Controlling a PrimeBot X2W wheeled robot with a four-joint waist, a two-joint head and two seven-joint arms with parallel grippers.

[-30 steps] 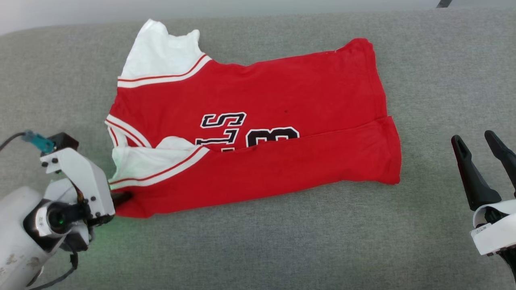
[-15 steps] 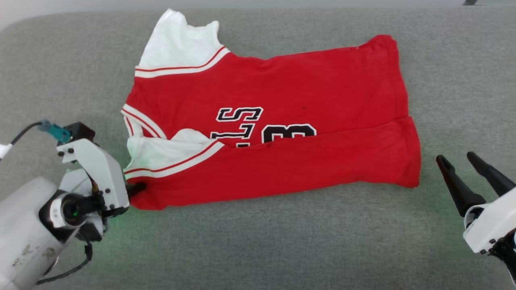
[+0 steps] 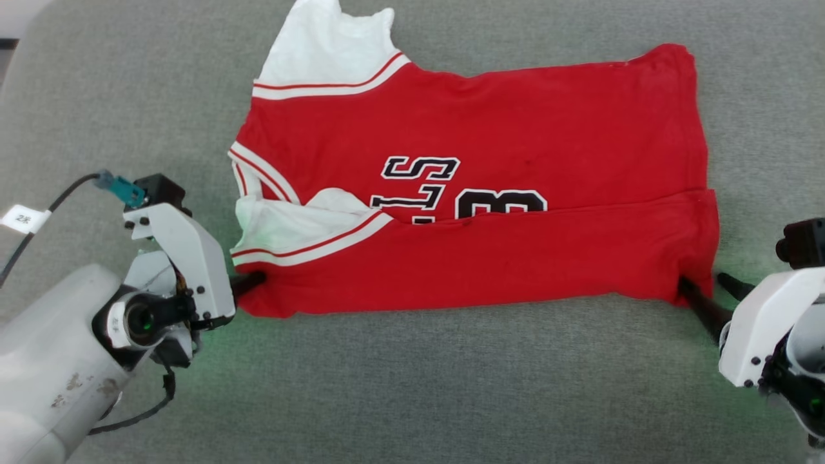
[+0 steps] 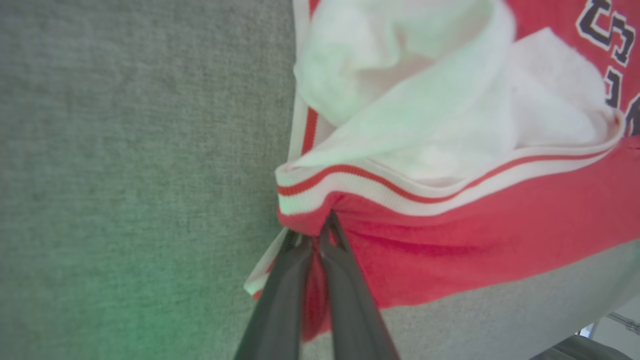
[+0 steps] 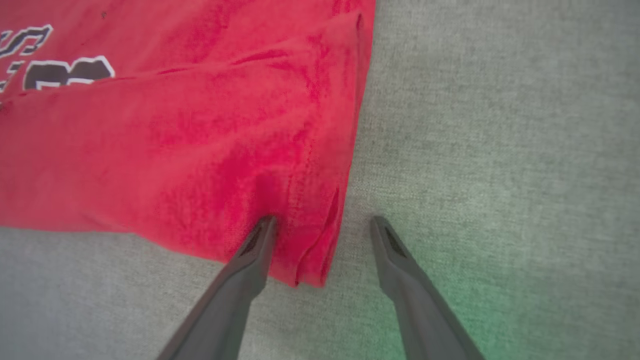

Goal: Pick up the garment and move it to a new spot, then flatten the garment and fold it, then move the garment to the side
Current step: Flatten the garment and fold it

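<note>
The garment (image 3: 477, 193), a red jersey with white sleeves and dark letters, lies flat on the grey cushion with its near long edge folded over the chest. My left gripper (image 3: 254, 281) is shut on its near-left corner, just below the striped trim. In the left wrist view red cloth (image 4: 450, 235) is pinched between the closed fingers of that gripper (image 4: 320, 232). My right gripper (image 3: 706, 290) stands open at the near-right hem corner. In the right wrist view this gripper (image 5: 324, 220) straddles the garment's hem (image 5: 175, 140), with one finger on the cloth and the other on the cushion.
The grey fabric cushion (image 3: 412, 386) stretches around the garment, with bare room in front and to both sides. A cable with a white tag (image 3: 24, 218) runs off the left wrist. The cushion's far-left corner (image 3: 19, 26) shows at the top left.
The head camera has shifted, sliding the whole picture. My left gripper has shut on the near-left corner. My right gripper has come forward from beside the garment to straddle its near-right corner.
</note>
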